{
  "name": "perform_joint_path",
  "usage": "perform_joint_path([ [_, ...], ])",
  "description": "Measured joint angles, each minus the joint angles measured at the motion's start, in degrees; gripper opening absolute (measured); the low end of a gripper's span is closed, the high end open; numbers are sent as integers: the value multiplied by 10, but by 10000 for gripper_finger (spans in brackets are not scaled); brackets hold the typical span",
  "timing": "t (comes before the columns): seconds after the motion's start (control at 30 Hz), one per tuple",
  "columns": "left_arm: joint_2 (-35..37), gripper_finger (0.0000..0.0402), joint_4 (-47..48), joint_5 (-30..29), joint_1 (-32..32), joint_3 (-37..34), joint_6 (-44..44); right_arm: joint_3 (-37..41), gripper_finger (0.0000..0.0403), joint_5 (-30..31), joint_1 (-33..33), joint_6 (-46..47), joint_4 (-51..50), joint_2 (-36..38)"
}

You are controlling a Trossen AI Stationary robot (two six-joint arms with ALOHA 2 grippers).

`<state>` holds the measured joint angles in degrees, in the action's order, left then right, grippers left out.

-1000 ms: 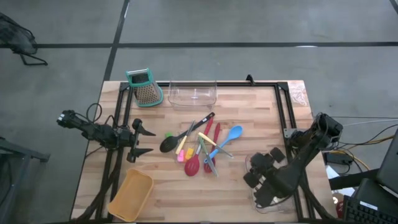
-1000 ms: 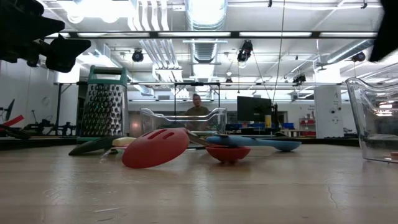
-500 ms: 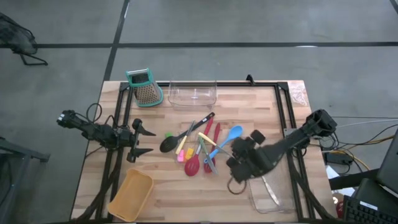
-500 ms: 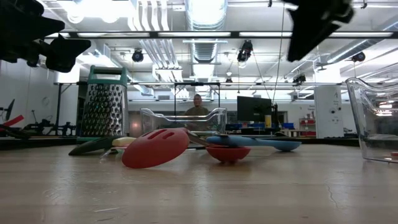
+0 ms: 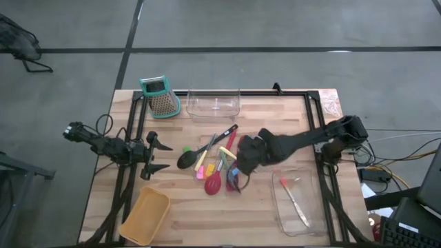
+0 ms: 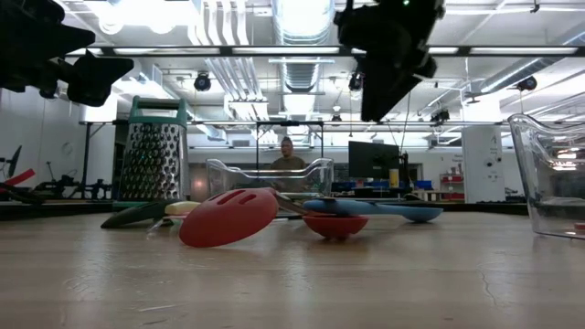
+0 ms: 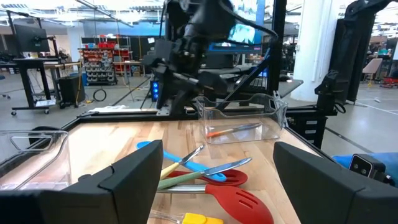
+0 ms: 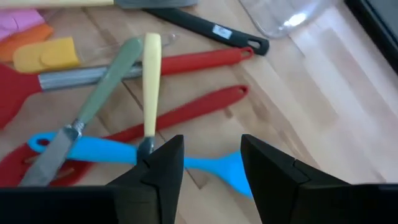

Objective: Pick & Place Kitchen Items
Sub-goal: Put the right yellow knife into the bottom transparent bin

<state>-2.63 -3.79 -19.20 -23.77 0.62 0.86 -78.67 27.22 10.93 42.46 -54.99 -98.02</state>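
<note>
Table [image 5: 289, 117]: the utensil pile [image 5: 217, 165] sits mid-table, with a clear bin [image 5: 298, 207] at about 4 o'clock from it that already holds one utensil, and a tan bin [image 5: 146, 215] at about 7 o'clock.

Right gripper [image 5: 242, 160] hangs over the pile's 3 o'clock edge, well nearer than the left gripper [image 5: 153, 157], which is parked off the pile's 9 o'clock side with fingers apart and nothing between them.

Right gripper's fingers are also apart and empty. The low view shows it up in the air, not yet at utensil height.

Key relation: the right wrist view puts the blue spoon [image 8: 205, 163] directly beyond the gap between the fingers, its handle running from one finger toward the other, so closing across the handle would need the gripper to turn. The yellow-handled tool [image 8: 150, 81] lies over the spoon near one finger, its long axis running away from the gripper. Two red spoons [image 8: 186, 112] lie just behind. Judgement: blue spoon is the likely pick; there is a risk of clipping the yellow handle on descent.
</note>
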Motion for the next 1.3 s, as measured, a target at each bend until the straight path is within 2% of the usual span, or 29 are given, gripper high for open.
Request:
perform_joint_path([
  [0.13, 0, 312, 0, 0, 0, 0, 0, 3, 170, -49, -33, -40, 36, 0],
  [0.33, 0, 312, 0, 0, 0, 0, 0, 33, 182, -124, -60, -87, 149, 0],
  [0.53, 0, 312, 0, 0, 0, 0, 0, 67, 182, -127, -67, -94, 191, 0],
  [0.9, 0, 312, 0, 0, 0, 0, 0, 133, 147, -127, -67, -94, 333, -11],
  [1.13, 0, 312, 0, 0, 0, 0, 0, 150, 136, -127, -67, -92, 339, -40],
  [1.3, 0, 312, 0, 0, 0, 0, 0, 143, 147, -127, -67, -92, 344, -66],
])
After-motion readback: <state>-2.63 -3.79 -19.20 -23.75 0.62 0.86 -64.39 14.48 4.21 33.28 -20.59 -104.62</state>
